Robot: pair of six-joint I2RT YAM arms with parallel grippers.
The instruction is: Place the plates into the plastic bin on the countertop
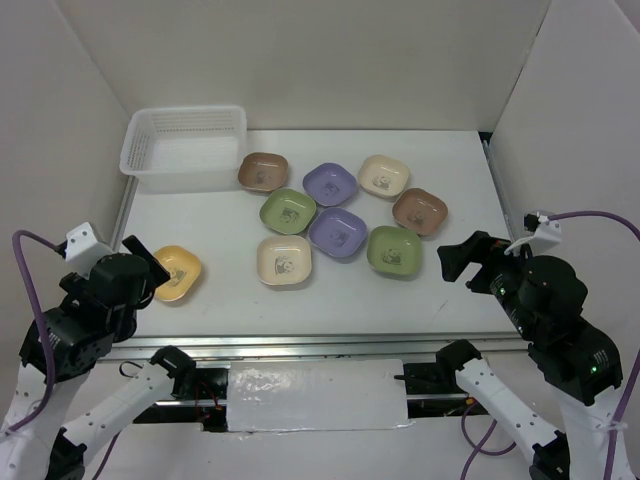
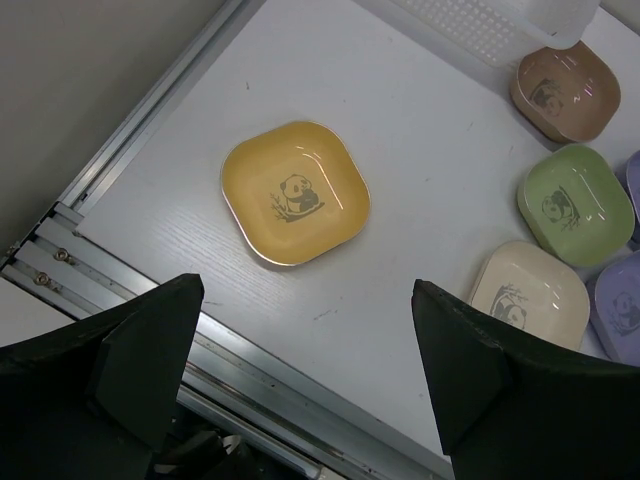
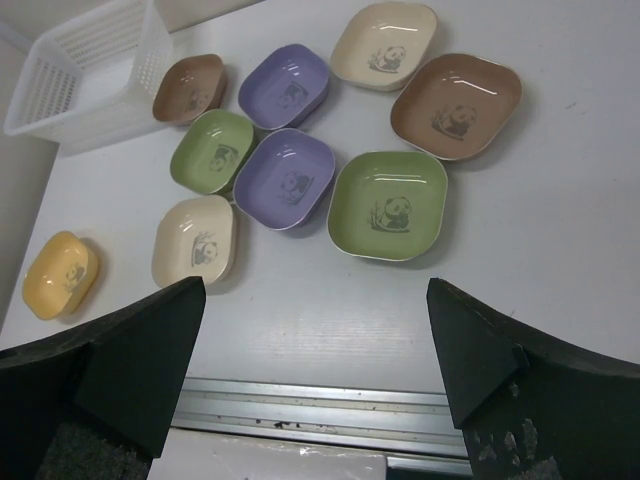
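A white countertop [image 1: 230,305] fills the scene, with a metal rail [image 1: 320,346] along its near edge. Two black-and-white robot arms stand at that near edge, one on each side.

One white lattice plastic bin [image 1: 182,178] sits in the far left corner, open side up, its long axis running left to right.

Nine plates lie on the countertop outside the bin, all hollow side up. Eight cluster in the middle: two brown [image 1: 263,171] [image 1: 419,210], two purple [image 1: 330,184] [image 1: 337,232], two green [image 1: 288,211] [image 1: 394,250] and two cream [image 1: 383,176] [image 1: 284,260]. The far-left brown plate is just beside the bin's near right corner. Several plates in the cluster sit edge to edge. One orange plate [image 1: 177,273] lies alone at the near left.

The left gripper [image 1: 147,263] hovers just beside the orange plate, fingers apart, holding nothing. The right gripper [image 1: 450,258] hangs near the right-hand green plate, fingers also apart and holding nothing.
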